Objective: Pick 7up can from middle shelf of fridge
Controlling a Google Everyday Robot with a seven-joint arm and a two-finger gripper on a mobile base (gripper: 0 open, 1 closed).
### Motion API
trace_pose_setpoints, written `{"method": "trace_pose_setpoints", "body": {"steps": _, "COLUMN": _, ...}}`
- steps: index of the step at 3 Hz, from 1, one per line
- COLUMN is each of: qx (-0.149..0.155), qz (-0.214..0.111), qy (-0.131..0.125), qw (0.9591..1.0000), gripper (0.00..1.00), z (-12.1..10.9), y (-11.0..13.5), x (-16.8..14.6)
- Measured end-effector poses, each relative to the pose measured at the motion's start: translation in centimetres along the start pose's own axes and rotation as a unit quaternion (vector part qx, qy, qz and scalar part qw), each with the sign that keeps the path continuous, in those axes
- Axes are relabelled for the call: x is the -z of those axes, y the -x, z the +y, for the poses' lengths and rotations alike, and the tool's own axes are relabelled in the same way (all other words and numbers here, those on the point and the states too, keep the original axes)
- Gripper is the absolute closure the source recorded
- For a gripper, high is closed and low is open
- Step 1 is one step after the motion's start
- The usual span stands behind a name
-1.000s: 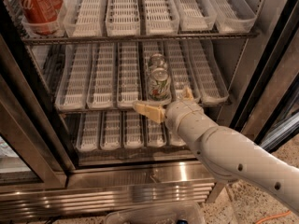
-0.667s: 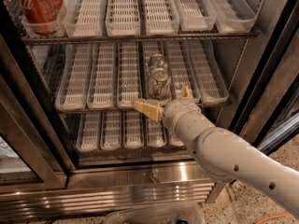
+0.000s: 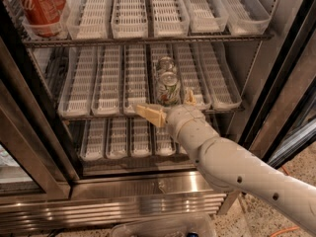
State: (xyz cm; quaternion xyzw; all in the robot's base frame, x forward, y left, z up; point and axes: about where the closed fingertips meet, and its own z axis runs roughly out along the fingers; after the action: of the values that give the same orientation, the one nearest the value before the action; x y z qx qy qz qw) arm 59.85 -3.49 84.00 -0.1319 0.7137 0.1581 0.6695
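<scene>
Barely moved: gripper (image 3: 165,103) at near edge of middle shelf (image 3: 79,113), jaws open, flanking whitish-green, silver-topped 7up can (image 3: 168,85).

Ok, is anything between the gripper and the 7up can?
Nothing visible. The gripper is open at the shelf edge, just short of the 7up can, fingers spread to either side of its lane. Another can stands behind it.

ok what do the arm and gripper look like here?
The gripper, at the middle shelf front by the 7up can: tan, wedge-shaped jaws on a rounded off-white wrist. The arm: smooth, fat off-white tubular shell, a few small dark round holes, no cables or markings showing.
</scene>
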Motion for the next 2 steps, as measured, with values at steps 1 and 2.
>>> {"method": "trace_pose_setpoints", "body": {"steps": 1, "qx": 0.005, "qz": -0.004, "qy": -0.004, "qw": 1.0000, "gripper": 0.00, "z": -0.03, "y": -0.29, "x": -0.40}}
{"method": "trace_pose_setpoints", "body": {"steps": 2, "qx": 0.012, "qz": -0.010, "qy": -0.011, "qw": 0.9998, "gripper": 0.00, "z": -0.38, "y": -0.48, "x": -1.16}}
